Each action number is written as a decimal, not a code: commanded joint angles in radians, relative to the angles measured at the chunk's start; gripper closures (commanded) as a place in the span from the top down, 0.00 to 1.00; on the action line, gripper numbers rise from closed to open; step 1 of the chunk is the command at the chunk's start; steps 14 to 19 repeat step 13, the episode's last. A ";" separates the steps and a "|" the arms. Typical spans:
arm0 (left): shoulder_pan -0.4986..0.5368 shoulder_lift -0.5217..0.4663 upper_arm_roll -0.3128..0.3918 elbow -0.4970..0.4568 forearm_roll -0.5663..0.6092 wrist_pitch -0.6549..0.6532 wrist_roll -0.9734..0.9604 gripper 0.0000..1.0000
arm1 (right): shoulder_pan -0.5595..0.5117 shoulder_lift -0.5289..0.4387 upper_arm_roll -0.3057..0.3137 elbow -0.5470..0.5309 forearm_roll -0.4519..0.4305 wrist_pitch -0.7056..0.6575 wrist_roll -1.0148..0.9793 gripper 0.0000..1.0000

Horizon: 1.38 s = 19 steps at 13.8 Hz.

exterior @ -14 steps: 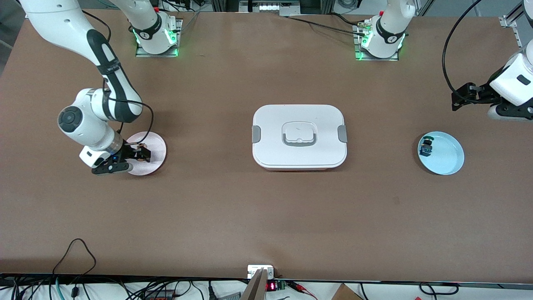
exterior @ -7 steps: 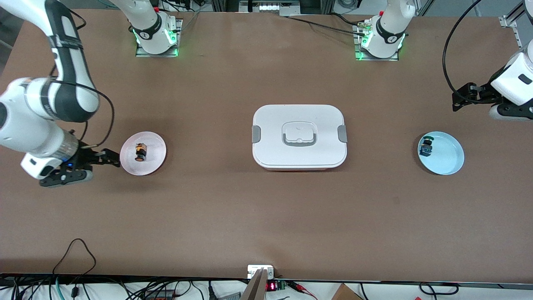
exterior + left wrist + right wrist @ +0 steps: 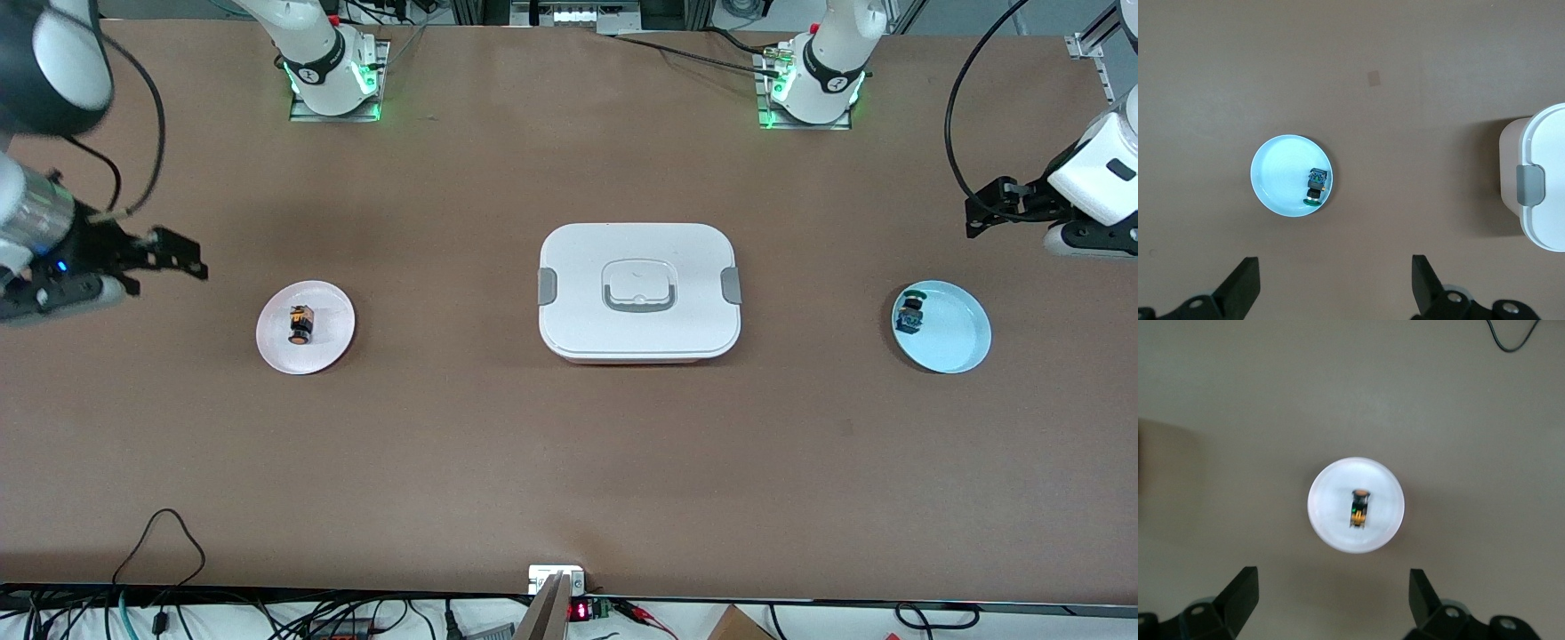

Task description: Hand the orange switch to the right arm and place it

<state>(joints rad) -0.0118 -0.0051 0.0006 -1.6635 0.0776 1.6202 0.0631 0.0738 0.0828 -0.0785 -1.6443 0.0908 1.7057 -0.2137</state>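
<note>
The orange switch [image 3: 300, 325] lies on its side on a pale pink plate [image 3: 329, 345] toward the right arm's end of the table. My right gripper [image 3: 191, 255] hangs open and empty in the air over bare table beside that plate. In the right wrist view the orange switch [image 3: 1359, 507] and its pale pink plate [image 3: 1331, 490] show well clear of the right gripper [image 3: 1331, 593]. My left gripper [image 3: 978, 210] waits open and empty above the table at the left arm's end, its fingertips [image 3: 1246, 283] wide apart.
A white lidded box [image 3: 638, 290] with grey clips sits mid-table, and its edge shows as the white box [image 3: 1541, 180] in the left wrist view. A light blue plate [image 3: 958, 336] near the left gripper holds a green-blue-topped switch [image 3: 909, 312], the same green-blue switch [image 3: 1315, 186] on the blue plate [image 3: 1277, 175].
The right gripper rose from over the pink plate, leaving the orange switch lying on the plate. The left arm stayed still.
</note>
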 commanded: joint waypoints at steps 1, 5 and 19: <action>-0.007 0.016 0.004 0.034 0.005 -0.025 -0.011 1.00 | 0.007 -0.073 0.009 -0.035 -0.019 -0.052 0.130 1.00; -0.007 0.016 0.004 0.034 0.007 -0.025 -0.006 1.00 | 0.007 -0.084 0.009 -0.025 -0.020 -0.077 0.165 1.00; -0.010 0.016 0.004 0.039 0.007 -0.023 -0.003 1.00 | 0.021 -0.072 0.011 -0.012 -0.051 -0.075 0.154 1.00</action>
